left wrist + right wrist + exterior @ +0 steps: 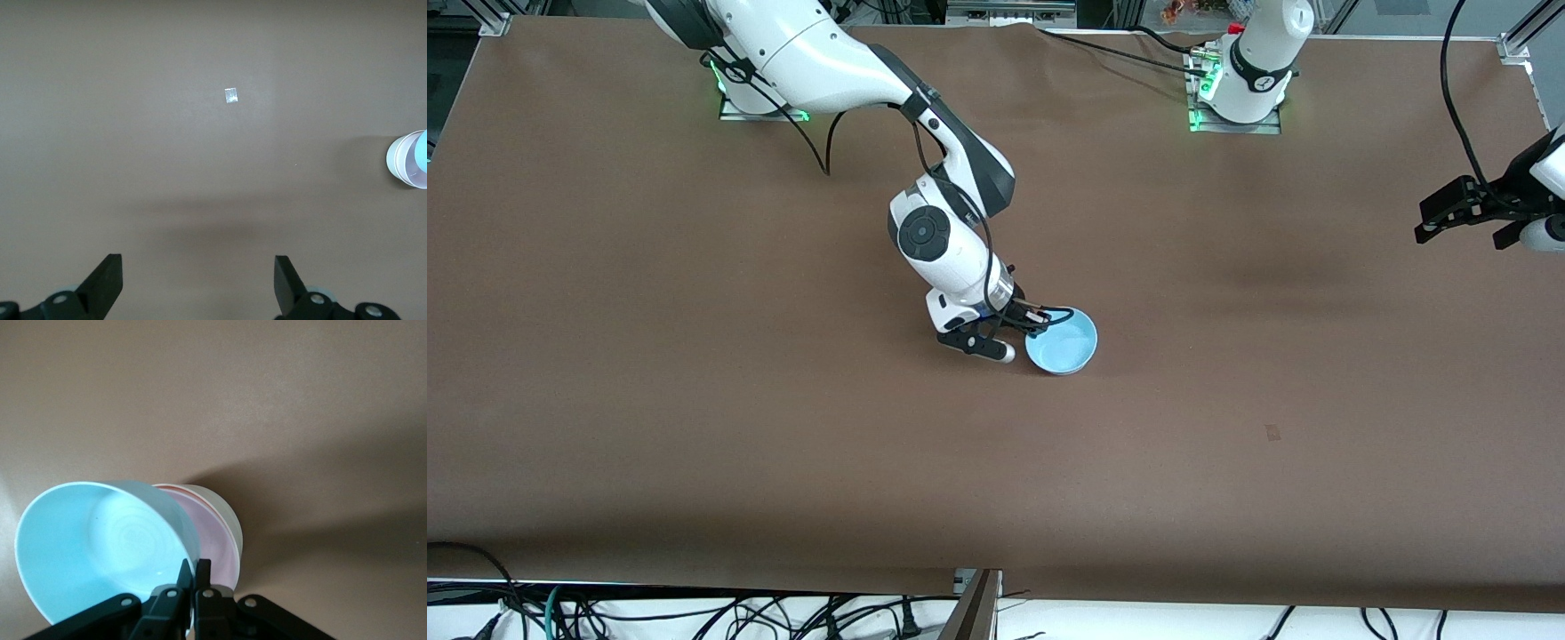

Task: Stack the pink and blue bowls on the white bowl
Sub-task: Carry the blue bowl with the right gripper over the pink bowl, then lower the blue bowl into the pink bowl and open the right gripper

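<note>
Blue bowl: I see the light sky-blue bowl (100, 553) as plain, glossy plastic, with faint concentric rings on its inner floor. It is tipped in the right wrist view, its mouth turned away from the two bowls under it, one side of its rim lifted.
Pink bowl: the pale pink bowl (220, 553) shows only as a curved band, nested inside the white one.
White bowl: the cream-white bowl (223, 510) is outermost, and only its rim and a strip of wall show.
Location: from the front view the stack (1061, 342) sits about mid-table on the brown table cover (694, 400), only the blue bowl showing from above.
Right gripper: I read the right gripper (193, 577) as clamped on the blue bowl's rim, fingers pressed together across the wall.
Left gripper: the left gripper (199, 283) is released, jaws spread wide, waiting up over the left arm's end of the table.
Other: a small pale square scrap (231, 95) lies on the cover.
Writing: I can read none on the bowls.
</note>
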`<state>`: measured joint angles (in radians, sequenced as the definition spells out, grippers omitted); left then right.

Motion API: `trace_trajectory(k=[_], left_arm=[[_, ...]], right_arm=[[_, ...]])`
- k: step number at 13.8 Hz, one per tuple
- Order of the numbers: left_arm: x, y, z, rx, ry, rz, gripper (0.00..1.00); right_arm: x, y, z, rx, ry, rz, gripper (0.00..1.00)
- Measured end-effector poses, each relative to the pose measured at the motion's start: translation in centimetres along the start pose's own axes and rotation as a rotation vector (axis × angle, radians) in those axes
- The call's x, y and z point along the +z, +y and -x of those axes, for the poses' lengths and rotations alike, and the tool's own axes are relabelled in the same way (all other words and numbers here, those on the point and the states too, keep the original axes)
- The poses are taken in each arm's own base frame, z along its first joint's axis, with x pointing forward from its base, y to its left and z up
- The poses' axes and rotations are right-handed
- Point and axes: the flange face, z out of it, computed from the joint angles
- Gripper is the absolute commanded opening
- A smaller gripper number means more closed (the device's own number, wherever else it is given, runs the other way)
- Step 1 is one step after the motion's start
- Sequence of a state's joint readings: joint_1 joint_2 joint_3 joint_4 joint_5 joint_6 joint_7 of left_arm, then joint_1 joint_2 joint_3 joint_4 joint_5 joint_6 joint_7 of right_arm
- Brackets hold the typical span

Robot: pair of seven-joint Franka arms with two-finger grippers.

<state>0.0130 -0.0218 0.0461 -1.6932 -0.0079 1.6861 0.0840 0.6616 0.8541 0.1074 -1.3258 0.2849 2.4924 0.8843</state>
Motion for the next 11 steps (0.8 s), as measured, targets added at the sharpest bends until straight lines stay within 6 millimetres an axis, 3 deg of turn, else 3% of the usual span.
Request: trace_trajectory(k=[11], left_arm=[[0.3,0.4,-0.3,-0.009,-0.005,0.000,1.00]], right_arm=[[2.4,0.4,1.5,-0.013,-0.022,0.029,0.00]])
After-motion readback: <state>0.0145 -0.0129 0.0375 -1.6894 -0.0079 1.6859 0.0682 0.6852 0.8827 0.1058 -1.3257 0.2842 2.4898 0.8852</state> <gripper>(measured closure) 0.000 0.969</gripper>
